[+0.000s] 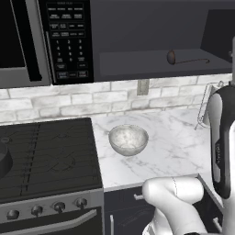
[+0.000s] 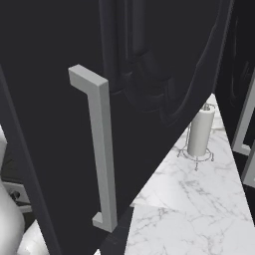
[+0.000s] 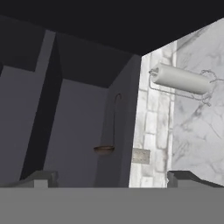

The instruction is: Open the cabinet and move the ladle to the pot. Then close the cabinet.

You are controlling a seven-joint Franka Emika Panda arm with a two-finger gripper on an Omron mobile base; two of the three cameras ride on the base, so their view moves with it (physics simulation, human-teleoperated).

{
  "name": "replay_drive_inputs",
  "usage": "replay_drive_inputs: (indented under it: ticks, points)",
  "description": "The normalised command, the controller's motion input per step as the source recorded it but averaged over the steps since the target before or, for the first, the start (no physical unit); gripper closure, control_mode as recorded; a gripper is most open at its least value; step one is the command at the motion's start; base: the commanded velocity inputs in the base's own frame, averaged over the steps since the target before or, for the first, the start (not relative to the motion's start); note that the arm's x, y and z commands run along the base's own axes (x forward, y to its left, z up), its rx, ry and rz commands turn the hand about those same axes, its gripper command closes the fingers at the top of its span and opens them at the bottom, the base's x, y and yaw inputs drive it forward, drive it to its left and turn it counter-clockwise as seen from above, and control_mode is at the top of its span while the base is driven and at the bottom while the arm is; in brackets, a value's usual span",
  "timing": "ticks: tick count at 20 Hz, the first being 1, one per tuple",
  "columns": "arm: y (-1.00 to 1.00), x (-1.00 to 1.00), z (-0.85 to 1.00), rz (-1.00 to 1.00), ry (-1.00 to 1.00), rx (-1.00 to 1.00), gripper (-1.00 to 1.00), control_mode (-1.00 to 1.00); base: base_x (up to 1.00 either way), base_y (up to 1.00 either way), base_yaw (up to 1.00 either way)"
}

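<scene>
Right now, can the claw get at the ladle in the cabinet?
Probably yes: the cabinet stands open, the ladle lies alone on its shelf, and the open claw faces it with nothing between.

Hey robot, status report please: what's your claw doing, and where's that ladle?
Gripper open, empty, facing the cabinet. Door swung open. Ladle lying on the shelf, untouched. Nothing between the fingers and it.

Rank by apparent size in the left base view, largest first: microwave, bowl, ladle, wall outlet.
1. microwave, by far the largest.
2. bowl.
3. ladle, long but very thin.
4. wall outlet, close to the ladle in area, so those two are uncertain.
</scene>
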Motion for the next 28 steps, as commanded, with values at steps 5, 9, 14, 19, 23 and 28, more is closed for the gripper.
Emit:
replay_drive_inputs:
  ticks: [5, 9, 14, 19, 23, 28]
  points:
    - [-0.1, 0.08, 0.0, 0.16, 0.0, 0.03, -1.0, -1.0, 0.0, 0.0, 0.0]
    - [-0.01, 0.05, -0.01, 0.13, 0.0, 0.01, -1.0, -1.0, 0.0, 0.0, 0.0]
    - [0.0, 0.06, 0.0, 0.11, -0.02, 0.0, -1.0, -1.0, 0.0, 0.0, 0.0]
    - [0.0, 0.16, 0.0, 0.07, 0.0, 0.0, -1.0, -1.0, 0.0, 0.0, 0.0]
    - [0.01, 0.19, 0.0, 0.06, -0.01, 0.0, -1.0, -1.0, 0.0, 0.0, 0.0]
    - [0.15, 0.14, 0.0, 0.05, -0.12, 0.0, -1.0, -1.0, 0.0, 0.0, 0.0]
